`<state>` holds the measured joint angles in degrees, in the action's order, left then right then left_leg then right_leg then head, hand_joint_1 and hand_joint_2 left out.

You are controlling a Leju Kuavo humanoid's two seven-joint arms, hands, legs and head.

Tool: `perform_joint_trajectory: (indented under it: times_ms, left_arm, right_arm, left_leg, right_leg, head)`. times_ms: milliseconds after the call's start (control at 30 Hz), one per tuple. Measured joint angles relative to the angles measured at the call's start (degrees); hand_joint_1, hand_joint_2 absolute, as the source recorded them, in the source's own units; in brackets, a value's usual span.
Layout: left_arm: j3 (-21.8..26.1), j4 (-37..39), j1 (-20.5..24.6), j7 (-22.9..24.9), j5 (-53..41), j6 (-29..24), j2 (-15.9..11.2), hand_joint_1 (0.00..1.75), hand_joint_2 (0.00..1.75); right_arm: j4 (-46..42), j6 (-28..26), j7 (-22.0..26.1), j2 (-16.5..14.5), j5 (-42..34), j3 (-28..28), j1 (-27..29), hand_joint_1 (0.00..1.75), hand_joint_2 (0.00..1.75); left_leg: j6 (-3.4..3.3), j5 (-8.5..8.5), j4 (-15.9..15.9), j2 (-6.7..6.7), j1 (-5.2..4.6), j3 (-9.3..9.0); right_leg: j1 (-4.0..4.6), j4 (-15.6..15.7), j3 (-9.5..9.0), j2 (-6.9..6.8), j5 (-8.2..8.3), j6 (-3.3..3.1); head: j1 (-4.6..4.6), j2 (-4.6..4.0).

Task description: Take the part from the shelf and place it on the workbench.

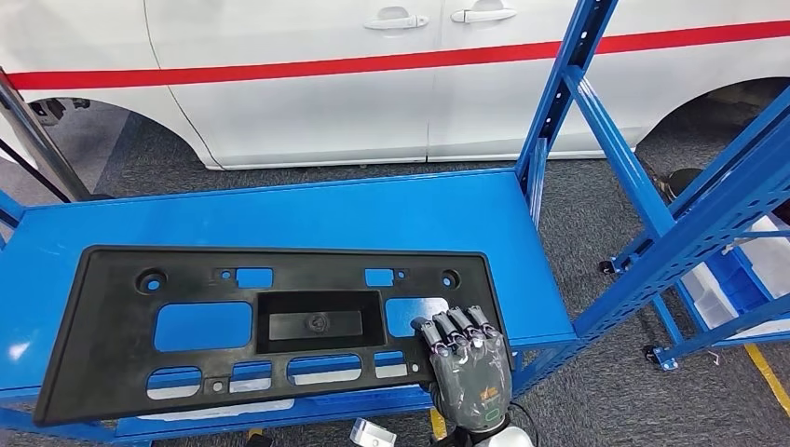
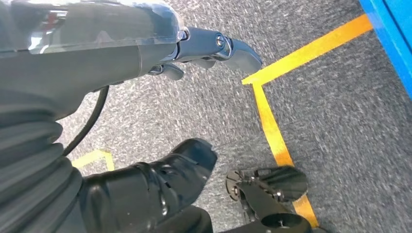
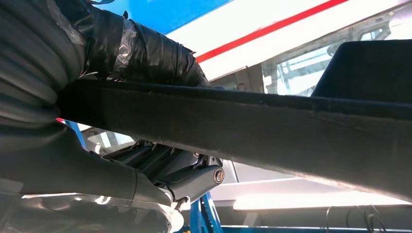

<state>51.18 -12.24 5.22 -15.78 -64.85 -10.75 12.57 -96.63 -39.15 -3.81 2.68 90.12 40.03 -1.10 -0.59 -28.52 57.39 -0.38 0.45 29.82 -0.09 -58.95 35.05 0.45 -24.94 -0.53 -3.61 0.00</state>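
So the right hand [image 1: 469, 358] has its fingers hooked over the near right corner of the black part [image 1: 270, 326], gripping it. Left hand [image 2: 214, 48] just hangs over the floor, looks loosely spread, holding nothing. Part's held up clear of the blue shelf [image 1: 279, 209], so the carry and the drop-off are all left.

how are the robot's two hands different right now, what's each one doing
The right hand is raised at the near right corner of the black plastic panel, fingers over its top face and gripping its edge; the left hand hangs low over grey carpet, touching nothing. The right hand's fingers are curled on the panel; the left's are straight and open. Both have a grey ribbed wrist cover.
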Motion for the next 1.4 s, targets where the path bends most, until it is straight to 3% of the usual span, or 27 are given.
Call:
perform_joint_trajectory:
  times_ms: [267, 400, 467, 533, 567, 600, 633, 733, 800, 900, 967, 1033, 1100, 1133, 1167, 1267, 1300, 1400]
  left_arm:
    - [0.07, 0.0, -0.01, 0.51, -0.65, -1.0, -0.02, 0.0, 1.75]
    - [0.07, 0.0, 0.0, 0.61, -0.8, -1.2, 0.02, 0.0, 1.75]
    - [0.07, 0.0, 0.02, 0.61, -0.85, -1.19, 0.04, 0.0, 1.75]
    - [0.07, 0.0, -0.01, 0.61, -0.89, -1.14, 0.02, 0.0, 1.75]
    - [0.07, 0.0, -0.03, 0.61, -0.91, -1.11, 0.02, 0.0, 1.75]
    - [0.07, 0.0, -0.05, 0.61, -0.92, -1.08, 0.02, 0.0, 1.75]
    - [0.07, 0.0, -0.05, 0.61, -0.92, -1.06, 0.03, 0.0, 1.75]
    - [0.07, 0.0, -0.03, 0.61, -0.92, -1.05, 0.03, 0.0, 1.75]
    - [0.08, 0.01, 0.02, 0.61, -0.93, -1.05, -0.01, 0.0, 1.75]
    - [0.07, 0.02, 0.03, 0.61, -0.95, -1.05, -0.02, 0.0, 1.75]
    - [0.08, 0.02, 0.02, 0.64, -0.97, -1.05, -0.02, 0.0, 1.75]
    - [0.08, 0.02, 0.0, 0.69, -0.99, -1.05, -0.02, 0.0, 1.75]
    - [0.08, 0.02, -0.08, 0.73, -1.01, -1.01, -0.02, 0.0, 1.75]
    - [0.08, 0.02, -0.11, 0.74, -1.01, -0.98, -0.02, 0.0, 1.75]
    - [0.08, 0.02, -0.13, 0.75, -1.01, -0.96, -0.02, 0.0, 1.75]
    - [0.08, 0.02, 0.0, 0.76, -1.03, -0.94, -0.07, 0.0, 1.75]
    - [0.07, 0.02, 0.04, 0.76, -1.04, -0.93, -0.08, 0.0, 1.75]
    - [0.09, 0.02, -0.04, 0.78, -1.14, -0.89, -0.09, 0.0, 1.75]
  right_arm:
    - [0.96, 0.0, -0.84, -0.13, -0.2, 0.28, 0.01, 1.75, 1.75]
    - [1.18, -0.02, -1.18, -0.48, -0.69, 0.34, -0.01, 1.75, 1.75]
    - [1.2, -0.03, -1.18, -0.54, -0.79, 0.34, -0.05, 1.75, 1.75]
    - [1.38, -0.05, -1.18, -0.54, -0.98, 0.34, -0.04, 1.75, 1.75]
    - [1.52, -0.06, -1.18, -0.54, -1.07, 0.34, -0.02, 1.75, 1.75]
    - [1.69, -0.06, -1.18, -0.54, -1.14, 0.34, 0.0, 1.75, 1.75]
    - [1.82, -0.05, -1.18, -0.54, -1.18, 0.34, -0.01, 1.75, 1.75]
    - [1.95, -0.05, -1.18, -0.54, -1.21, 0.35, -0.12, 1.75, 1.75]
    - [1.97, -0.06, -1.18, -0.55, -1.22, 0.35, -0.22, 1.75, 1.75]
    - [2.05, -0.07, -1.18, -0.58, -1.24, 0.34, -0.25, 1.75, 1.75]
    - [2.08, -0.07, -1.18, -0.69, -1.29, 0.34, -0.3, 1.75, 1.75]
    - [2.12, -0.07, -1.18, -0.81, -1.36, 0.34, -0.34, 1.75, 1.75]
    - [2.22, -0.07, -1.18, -0.84, -1.39, 0.34, -0.3, 1.75, 1.75]
    - [2.27, -0.07, -1.18, -0.84, -1.39, 0.34, -0.28, 1.75, 1.75]
    - [2.29, -0.07, -1.18, -0.85, -1.4, 0.34, -0.27, 1.75, 1.75]
    - [2.3, -0.07, -1.19, -0.89, -1.41, 0.33, -0.28, 1.75, 1.75]
    - [2.3, -0.07, -1.2, -0.9, -1.42, 0.33, -0.3, 1.75, 1.75]
    - [2.3, -0.07, -1.22, -0.94, -1.42, 0.32, -0.3, 1.75, 1.75]
  left_leg:
    - [-0.49, -0.28, 0.46, 0.0, -0.17, 0.31]
    - [-1.25, 0.77, -0.55, 0.13, 0.15, -0.13]
    - [-1.79, 1.58, -1.51, 0.34, 0.59, -0.47]
    - [-2.0, 1.76, -1.49, 0.47, 0.61, -0.22]
    - [-1.98, 1.75, -1.35, 0.5, 0.64, -0.09]
    - [-1.93, 1.71, -1.15, 0.52, 0.69, 0.05]
    - [-1.8, 1.62, -0.89, 0.5, 0.8, 0.18]
    - [-0.8, 1.05, 0.11, 0.35, 1.19, 0.64]
    - [0.11, 0.88, 0.58, 0.28, 1.1, 1.01]
    - [1.2, 0.71, 1.04, 0.23, 1.1, 1.29]
    - [1.53, -1.91, 4.07, 0.28, 1.27, 2.67]
    - [1.54, -6.27, 11.11, 0.32, 1.24, 5.54]
    - [1.4, -8.09, 16.38, 0.32, 1.16, 7.32]
    - [1.23, -7.37, 16.15, 0.32, 1.11, 6.8]
    - [0.97, -5.78, 13.67, 0.32, 1.03, 5.17]
    - [0.11, -1.99, 2.99, 0.29, 0.45, -1.01]
    - [-0.03, -1.74, 1.4, 0.27, 0.22, -1.67]
    - [-0.6, -0.91, 0.56, 0.3, 0.13, -1.11]
  right_leg:
    - [-0.23, 0.1, -0.02, -0.02, 0.08, 0.23]
    - [-0.14, 0.01, -0.05, -0.03, -0.05, 1.0]
    - [-0.14, -3.38, 1.27, -0.07, -2.76, 1.37]
    - [-0.54, -10.47, 4.04, -0.09, -6.64, 1.84]
    - [-0.79, -13.41, 5.12, -0.11, -7.67, 2.12]
    - [-1.05, -14.62, 5.43, -0.13, -7.65, 2.39]
    - [-1.31, -13.53, 4.64, -0.16, -6.51, 2.62]
    - [-1.68, -3.42, -1.07, -0.25, -2.37, 2.97]
    - [-1.35, -0.81, -2.42, -0.13, -2.31, 2.44]
    - [-1.24, -0.7, -1.83, -0.09, -2.1, 1.02]
    - [-1.26, -0.46, -1.4, -0.24, -1.63, 0.05]
    - [-1.01, -0.42, -0.76, -0.44, -1.17, -0.68]
    - [-0.62, -0.49, -0.07, -0.53, -0.72, -0.99]
    - [-0.45, -0.57, 0.24, -0.54, -0.5, -1.03]
    - [-0.32, -0.65, 0.49, -0.53, -0.31, -1.01]
    - [-0.12, -0.94, 1.01, -0.52, 0.29, -0.45]
    - [-0.13, -0.98, 1.12, -0.53, 0.54, -0.1]
    - [-0.24, -0.82, 1.34, -0.52, 1.16, 1.02]
  head:
    - [0.0, 0.0]
    - [-0.01, 0.0]
    - [-0.04, 0.0]
    - [-0.05, 0.0]
    - [-0.05, 0.0]
    - [-0.05, 0.0]
    - [-0.06, 0.0]
    - [-0.08, 0.0]
    - [-0.06, 0.0]
    - [-0.04, 0.0]
    - [-0.02, 0.0]
    - [0.01, 0.0]
    - [0.0, 0.0]
    - [0.0, 0.0]
    - [0.0, 0.0]
    - [-0.01, 0.0]
    - [-0.01, 0.0]
    - [-0.03, 0.0]
